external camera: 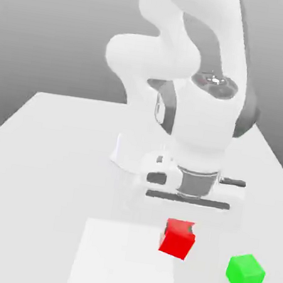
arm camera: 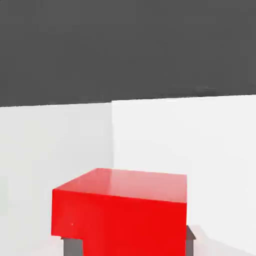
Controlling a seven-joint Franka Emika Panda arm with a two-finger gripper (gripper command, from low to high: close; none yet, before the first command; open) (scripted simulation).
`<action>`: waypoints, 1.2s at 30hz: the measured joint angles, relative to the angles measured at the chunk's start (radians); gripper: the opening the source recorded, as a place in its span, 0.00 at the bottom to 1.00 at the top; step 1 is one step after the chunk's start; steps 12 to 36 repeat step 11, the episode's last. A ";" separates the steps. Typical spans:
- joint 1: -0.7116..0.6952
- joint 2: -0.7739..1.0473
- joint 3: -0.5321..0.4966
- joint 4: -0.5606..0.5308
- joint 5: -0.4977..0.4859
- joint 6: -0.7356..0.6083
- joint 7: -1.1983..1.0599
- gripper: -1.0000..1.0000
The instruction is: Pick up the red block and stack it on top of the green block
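where the exterior view looks across the white table (external camera: 47,156), the gripper (external camera: 181,224) stands low over the red block (external camera: 177,240), closed on it, with the green block (external camera: 245,273) apart toward that view's right. in the hand view, the red block (arm camera: 122,212) sits between dark fingertips (arm camera: 73,246).

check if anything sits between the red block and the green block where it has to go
Nothing visible does. In the exterior view the red block sits under the gripper, and the green block stands apart toward the exterior view's right. Only bare white table lies between the two, and the green block's top is uncovered.
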 joint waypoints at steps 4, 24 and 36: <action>0.084 0.028 0.080 0.069 -0.014 -0.040 -0.092 0.00; 0.131 0.181 0.047 0.092 -0.106 0.084 -0.047 1.00; 0.131 0.181 0.047 0.092 -0.106 0.084 -0.047 1.00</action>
